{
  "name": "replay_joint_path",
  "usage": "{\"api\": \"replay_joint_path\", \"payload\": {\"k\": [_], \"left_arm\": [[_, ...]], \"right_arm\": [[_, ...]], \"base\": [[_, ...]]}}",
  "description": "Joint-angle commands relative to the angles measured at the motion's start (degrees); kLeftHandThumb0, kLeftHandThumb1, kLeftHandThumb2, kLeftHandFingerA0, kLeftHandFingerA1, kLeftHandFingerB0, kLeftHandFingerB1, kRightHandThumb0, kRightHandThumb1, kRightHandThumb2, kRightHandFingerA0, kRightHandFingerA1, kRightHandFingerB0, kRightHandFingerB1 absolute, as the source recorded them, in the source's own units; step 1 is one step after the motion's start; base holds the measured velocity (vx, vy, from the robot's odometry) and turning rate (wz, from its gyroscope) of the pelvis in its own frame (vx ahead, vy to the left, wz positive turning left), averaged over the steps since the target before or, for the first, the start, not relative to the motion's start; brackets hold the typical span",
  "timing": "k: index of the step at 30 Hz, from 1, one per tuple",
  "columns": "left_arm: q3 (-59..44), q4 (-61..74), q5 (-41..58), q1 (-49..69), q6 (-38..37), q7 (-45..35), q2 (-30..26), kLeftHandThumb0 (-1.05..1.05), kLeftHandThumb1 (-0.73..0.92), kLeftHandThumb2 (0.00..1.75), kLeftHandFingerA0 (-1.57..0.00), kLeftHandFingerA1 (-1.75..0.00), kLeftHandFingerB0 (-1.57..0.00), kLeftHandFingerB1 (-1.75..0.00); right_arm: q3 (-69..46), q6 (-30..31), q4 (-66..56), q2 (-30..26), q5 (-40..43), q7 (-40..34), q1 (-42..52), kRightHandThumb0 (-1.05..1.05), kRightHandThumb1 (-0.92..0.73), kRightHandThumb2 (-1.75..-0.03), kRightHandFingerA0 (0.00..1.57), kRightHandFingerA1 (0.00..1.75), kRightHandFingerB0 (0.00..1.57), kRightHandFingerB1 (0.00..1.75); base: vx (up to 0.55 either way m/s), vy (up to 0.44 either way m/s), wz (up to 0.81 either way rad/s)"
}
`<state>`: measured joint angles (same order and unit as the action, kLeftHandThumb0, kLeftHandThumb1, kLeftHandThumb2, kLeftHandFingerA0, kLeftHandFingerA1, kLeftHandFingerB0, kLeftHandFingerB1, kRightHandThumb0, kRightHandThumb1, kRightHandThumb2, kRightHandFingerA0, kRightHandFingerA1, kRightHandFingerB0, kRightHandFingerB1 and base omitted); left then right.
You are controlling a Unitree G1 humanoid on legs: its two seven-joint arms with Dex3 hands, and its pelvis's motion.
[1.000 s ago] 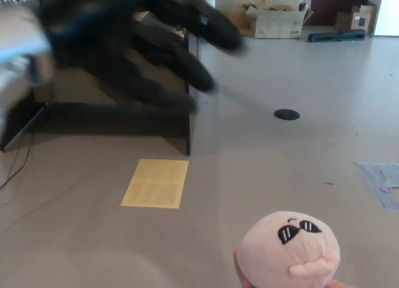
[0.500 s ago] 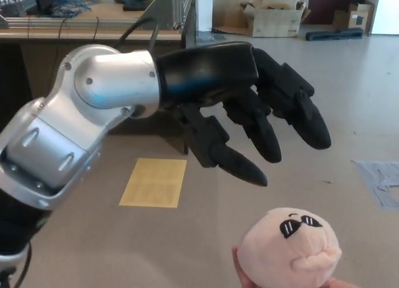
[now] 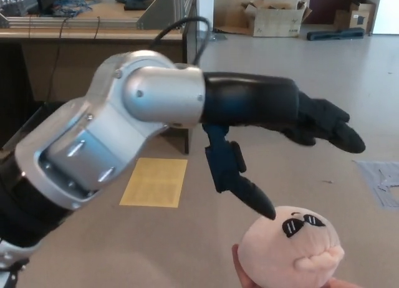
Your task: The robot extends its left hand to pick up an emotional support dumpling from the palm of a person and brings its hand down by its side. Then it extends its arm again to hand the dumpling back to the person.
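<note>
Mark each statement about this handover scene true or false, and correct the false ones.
1. The left hand is open, its fingers spread above the dumpling. True.
2. The dumpling is already gripped in the left hand. False: it rests on the person's hand, and the robot's fingers are not closed on it.
3. The dumpling wears black sunglasses on its face. True.
4. A yellow sheet lies on the floor behind the arm. True.
5. The robot's right hand is reaching in from the right. False: no right hand shows in the picture.
6. The thumb points up, away from the dumpling. False: it points down toward the dumpling's top.
</note>
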<state>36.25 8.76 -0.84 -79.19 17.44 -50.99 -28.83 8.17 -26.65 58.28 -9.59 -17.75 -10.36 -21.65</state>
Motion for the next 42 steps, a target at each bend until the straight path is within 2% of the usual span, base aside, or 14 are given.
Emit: {"api": "replay_joint_path", "payload": {"k": [1,7,11,19,20,21,22,23,25,28,32,33,34,42], "left_arm": [[4.8,0.2,-8.9,-3.6,-1.5,-7.6,-0.9,-1.02,0.41,0.69,0.0,0.0,0.0,0.0],[6.8,-0.9,-12.1,-4.6,-2.8,-10.0,-0.1,-1.04,0.42,0.71,0.0,0.0,0.0,0.0],[7.3,-0.9,-12.8,-3.9,-0.3,-12.5,1.0,-1.02,0.42,0.72,0.0,0.0,0.0,0.0],[6.9,-0.6,-14.8,-2.4,-0.9,-14.7,2.0,-1.03,0.43,0.71,0.0,0.0,0.0,0.0],[6.8,-0.7,-14.8,-2.0,-0.7,-15.0,2.2,-1.03,0.43,0.72,0.0,0.0,0.0,0.0],[6.7,-0.9,-14.6,-1.5,-0.5,-15.3,2.3,-1.03,0.43,0.72,0.0,0.0,0.0,0.0],[6.4,-0.6,-14.4,-0.6,-0.2,-15.7,2.2,-1.04,0.43,0.72,0.0,0.0,0.0,0.0],[6.3,-0.5,-14.2,0.0,0.0,-15.9,2.3,-1.04,0.43,0.72,0.0,0.0,0.0,0.0],[6.7,-0.7,-14.5,0.4,-0.5,-17.0,2.5,-1.05,0.46,0.72,0.0,0.0,0.0,0.0],[6.7,-0.7,-15.7,1.3,-0.9,-16.7,3.1,-1.05,0.46,0.72,0.0,0.0,0.0,0.0],[6.2,-0.7,-16.9,2.6,-1.0,-15.7,4.1,-1.05,0.46,0.72,0.0,0.0,0.0,0.0],[6.2,-0.7,-17.2,2.8,-1.0,-15.6,4.4,-1.05,0.46,0.72,0.0,0.0,0.0,0.0],[6.3,-0.6,-17.8,3.1,-1.4,-15.4,4.7,-1.01,0.54,0.58,0.0,0.0,0.0,0.0],[4.9,0.1,-19.9,6.9,-3.6,-12.5,6.3,-1.05,0.52,0.58,0.0,0.0,0.0,0.0]], "right_arm": [[0.3,0.5,1.3,-0.9,-0.7,-1.0,-2.5,-0.39,-0.6,-0.59,0.76,0.55,0.61,0.46],[0.6,1.2,1.0,-0.9,-1.0,-1.1,-3.0,-0.36,-0.59,-0.58,0.76,0.53,0.62,0.46],[0.5,4.1,0.9,-0.4,-0.6,-0.1,-3.8,-0.36,-0.6,-0.59,0.76,0.51,0.61,0.44],[0.5,1.9,2.4,-0.5,-0.4,0.2,-4.3,-0.37,-0.61,-0.58,0.75,0.54,0.58,0.43],[0.6,2.0,2.3,-0.7,-0.5,0.5,-4.4,-0.44,-0.5,-0.79,0.65,0.61,0.5,0.54],[0.8,2.1,2.2,-1.0,-0.7,0.9,-4.4,-0.44,-0.5,-0.79,0.65,0.61,0.5,0.54],[1.0,2.4,2.3,-1.0,-0.9,0.7,-4.7,-0.44,-0.5,-0.78,0.64,0.6,0.49,0.53],[1.2,2.5,2.6,-1.0,-1.2,0.5,-4.9,-0.38,-0.61,-0.57,0.66,0.47,0.51,0.4],[1.4,3.7,2.3,-1.0,-1.4,0.6,-5.0,-0.38,-0.62,-0.57,0.63,0.45,0.5,0.39],[1.1,2.7,2.3,-1.0,-0.6,1.3,-5.0,-0.36,-0.6,-0.57,0.71,0.49,0.55,0.42],[0.6,1.5,2.2,-1.1,-0.1,1.8,-5.3,-0.37,-0.6,-0.57,0.71,0.48,0.59,0.43],[0.7,1.5,2.1,-1.1,-0.1,1.9,-5.3,-0.42,-0.6,-0.58,0.68,0.46,0.59,0.42],[0.7,1.7,1.9,-1.1,-0.2,2.1,-5.3,-0.4,-0.49,-0.91,0.65,0.65,0.5,0.57],[-0.2,3.5,1.8,-0.8,0.6,3.3,-5.9,-0.41,-0.5,-0.9,0.67,0.65,0.52,0.57]], "base": [[0.0,0.0,0.0],[0.0,0.0,0.0],[0.0,0.0,0.0],[0.0,0.0,0.0],[0.0,0.0,0.0],[0.0,0.0,0.0],[0.0,0.0,0.0],[0.0,0.0,0.0],[0.0,0.0,0.0],[0.0,0.0,0.0],[0.0,0.0,0.0],[0.0,0.0,0.0],[0.0,0.0,0.0],[0.0,0.0,0.0]]}}
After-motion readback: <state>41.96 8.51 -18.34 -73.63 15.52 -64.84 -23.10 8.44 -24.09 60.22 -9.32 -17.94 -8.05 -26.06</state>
